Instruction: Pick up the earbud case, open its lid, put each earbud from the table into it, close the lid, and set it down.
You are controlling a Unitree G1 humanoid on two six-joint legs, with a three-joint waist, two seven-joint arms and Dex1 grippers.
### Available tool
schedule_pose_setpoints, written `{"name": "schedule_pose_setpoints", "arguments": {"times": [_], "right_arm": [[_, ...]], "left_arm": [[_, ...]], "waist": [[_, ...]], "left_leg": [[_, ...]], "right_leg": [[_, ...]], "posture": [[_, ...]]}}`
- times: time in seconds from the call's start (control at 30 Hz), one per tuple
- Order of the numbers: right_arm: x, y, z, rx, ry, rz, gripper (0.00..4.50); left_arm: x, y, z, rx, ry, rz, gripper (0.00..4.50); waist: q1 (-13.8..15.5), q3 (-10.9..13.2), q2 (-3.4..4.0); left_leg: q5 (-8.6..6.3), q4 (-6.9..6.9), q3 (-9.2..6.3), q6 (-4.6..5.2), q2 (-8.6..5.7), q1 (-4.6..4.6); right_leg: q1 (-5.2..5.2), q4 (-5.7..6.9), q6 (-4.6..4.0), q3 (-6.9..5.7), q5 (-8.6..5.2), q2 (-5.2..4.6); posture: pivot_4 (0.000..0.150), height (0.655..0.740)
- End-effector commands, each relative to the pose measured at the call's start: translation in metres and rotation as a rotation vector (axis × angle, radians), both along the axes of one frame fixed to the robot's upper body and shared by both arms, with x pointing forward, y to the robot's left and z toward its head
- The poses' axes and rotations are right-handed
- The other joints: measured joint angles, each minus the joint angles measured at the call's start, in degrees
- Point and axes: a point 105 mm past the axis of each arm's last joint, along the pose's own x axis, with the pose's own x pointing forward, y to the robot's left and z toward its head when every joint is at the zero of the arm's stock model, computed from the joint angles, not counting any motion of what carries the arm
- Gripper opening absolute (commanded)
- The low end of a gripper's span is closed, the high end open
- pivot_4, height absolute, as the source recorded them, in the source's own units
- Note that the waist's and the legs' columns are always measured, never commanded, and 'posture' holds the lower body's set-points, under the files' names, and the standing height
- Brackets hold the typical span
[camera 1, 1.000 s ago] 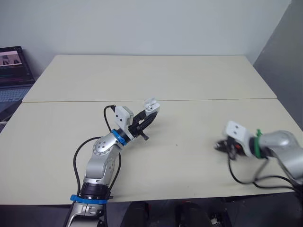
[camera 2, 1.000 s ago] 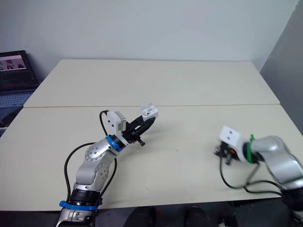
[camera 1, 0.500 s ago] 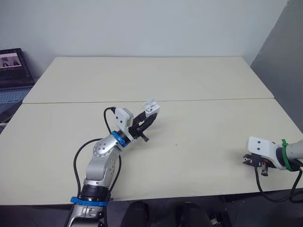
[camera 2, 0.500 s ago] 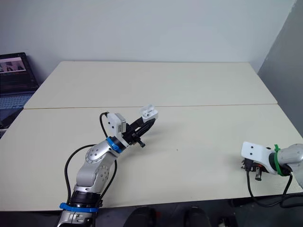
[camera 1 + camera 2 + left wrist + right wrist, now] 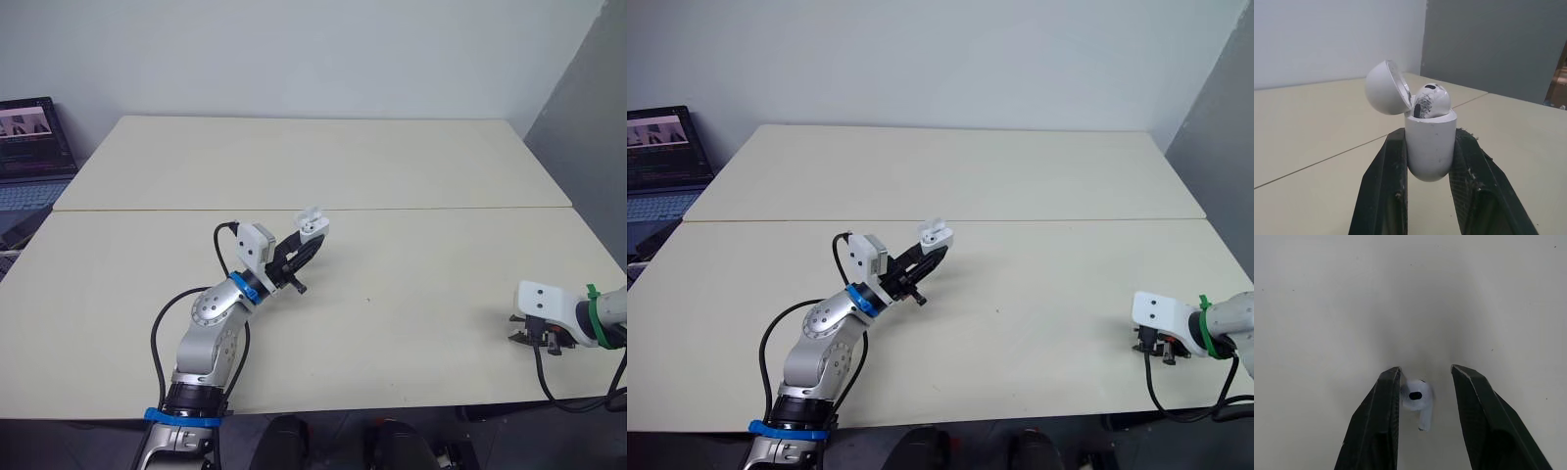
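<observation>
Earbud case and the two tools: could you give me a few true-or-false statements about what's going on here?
1. The left tool grips the earbud case. True.
2. The case's lid is shut. False: it stands open.
3. One earbud sits in the case. True.
4. The right tool holds the other earbud in the air. False: it lies on the table, between the tool's open fingers.
</observation>
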Motion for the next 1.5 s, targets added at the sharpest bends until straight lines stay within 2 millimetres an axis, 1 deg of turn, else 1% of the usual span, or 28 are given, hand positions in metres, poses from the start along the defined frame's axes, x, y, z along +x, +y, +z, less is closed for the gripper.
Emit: {"name": "schedule_pose_setpoints", "arguments": {"times": [0.03,0.13,0.37,0.63,0.77,0.83,0.93,1.1,1.13,1.17,1.23,1.3,1.4,1.43,1.5], "right_arm": [[-0.008,-0.016,-0.008,-0.06,0.067,-0.05,1.7],[-0.012,-0.02,-0.007,-0.074,0.091,-0.049,1.7],[-0.012,-0.019,-0.008,-0.08,0.106,-0.042,1.7],[-0.008,-0.013,-0.011,-0.065,0.089,-0.038,1.7],[-0.005,-0.008,-0.012,-0.047,0.086,-0.036,1.7],[-0.005,-0.005,-0.013,-0.04,0.086,-0.031,1.31],[-0.004,-0.004,-0.014,-0.034,0.083,-0.031,0.42],[-0.001,0.001,-0.011,-0.011,0.057,-0.024,0.4],[0.001,0.006,-0.008,0.012,0.046,-0.02,0.4],[0.003,0.014,-0.004,0.053,0.033,-0.005,0.4],[0.009,0.035,0.009,0.151,-0.009,0.014,0.4],[0.016,0.058,0.027,0.269,-0.072,0.037,0.4],[0.035,0.107,0.071,0.549,-0.228,0.051,0.4],[0.039,0.119,0.085,0.632,-0.271,0.05,0.4],[0.049,0.144,0.12,0.84,-0.377,0.026,0.4]], "left_arm": [[-0.004,-0.001,0.013,-0.02,-0.05,-0.002,0.75],[-0.004,-0.001,0.013,-0.023,-0.049,0.0,0.75],[-0.004,-0.002,0.013,-0.03,-0.049,0.003,0.75],[-0.005,-0.002,0.012,-0.031,-0.048,0.006,0.75],[-0.005,-0.002,0.013,-0.03,-0.05,0.005,0.75],[-0.005,-0.002,0.014,-0.029,-0.051,0.004,0.75],[-0.004,-0.001,0.015,-0.026,-0.053,0.002,0.75],[-0.004,-0.002,0.015,-0.022,-0.054,-0.004,0.75],[-0.004,-0.002,0.015,-0.022,-0.054,-0.006,0.75],[-0.004,-0.003,0.014,-0.021,-0.053,-0.01,0.75],[-0.004,-0.003,0.014,-0.019,-0.052,-0.014,0.75],[-0.004,-0.002,0.013,-0.017,-0.051,-0.016,0.75],[-0.003,-0.002,0.013,-0.014,-0.05,-0.026,0.75],[-0.002,-0.003,0.013,-0.013,-0.05,-0.03,0.75],[-0.001,-0.005,0.013,-0.014,-0.05,-0.041,0.75]], "waist": [[0.02,0.0,0.0],[0.11,0.0,0.0],[0.11,0.0,0.0],[0.08,-0.01,-0.02],[-0.04,-0.12,-0.2],[-0.06,-0.16,-0.27],[-0.11,-0.21,-0.35],[-0.17,-0.3,-0.5],[-0.18,-0.31,-0.52],[-0.21,-0.32,-0.52],[-0.38,-0.32,-0.53],[-0.64,-0.29,-0.48],[-0.86,-0.15,-0.25],[-0.84,-0.12,-0.2],[-0.72,-0.12,-0.2]], "left_leg": [[0.0,0.0,-0.01,0.0,0.0,0.0],[0.0,0.0,-0.03,0.0,0.0,0.0],[0.0,-0.01,-0.04,0.0,0.01,-0.01],[0.0,-0.01,-0.03,0.0,0.01,0.0],[0.0,0.0,-0.03,0.0,0.03,0.03],[0.0,0.0,-0.03,0.0,0.04,0.04],[0.0,0.01,-0.03,0.0,0.05,0.05],[0.0,0.0,-0.03,0.0,0.09,0.07],[0.0,0.01,-0.03,0.0,0.09,0.07],[0.0,0.01,-0.02,0.0,0.09,0.07],[0.0,0.01,-0.01,0.0,0.13,0.08],[0.0,-0.02,0.0,-0.01,0.14,0.08],[0.01,-0.04,-0.04,-0.02,0.17,0.07],[0.02,-0.05,-0.05,-0.03,0.16,0.07],[0.05,-0.06,-0.12,-0.08,0.14,0.04]], "right_leg": [[0.0,0.0,0.0,0.0,0.0,0.0],[0.0,0.0,0.0,0.0,0.0,-0.01],[0.01,0.0,-0.01,0.01,-0.01,-0.01],[0.01,0.0,-0.01,0.0,0.0,-0.01],[0.02,0.0,-0.01,0.0,0.0,-0.01],[0.02,0.01,-0.01,0.0,0.01,-0.01],[0.03,0.01,-0.03,0.02,0.02,-0.01],[0.02,0.01,-0.06,0.03,0.04,-0.01],[0.02,0.01,-0.08,0.04,0.04,-0.01],[0.02,0.01,-0.09,0.04,0.05,-0.02],[0.01,0.01,-0.13,0.05,0.08,-0.01],[-0.05,0.08,-0.15,0.06,0.09,0.0],[-0.12,0.21,-0.16,0.06,0.09,0.05],[-0.13,0.23,-0.16,0.04,0.08,0.06],[-0.13,0.24,-0.16,0.02,0.08,0.07]], "posture": [[0.15,0.74],[0.15,0.74],[0.15,0.74],[0.15,0.74],[0.15,0.74],[0.15,0.74],[0.15,0.74],[0.15,0.74],[0.15,0.74],[0.15,0.74],[0.15,0.74],[0.15,0.74],[0.15,0.74],[0.15,0.74],[0.15,0.74]]}}
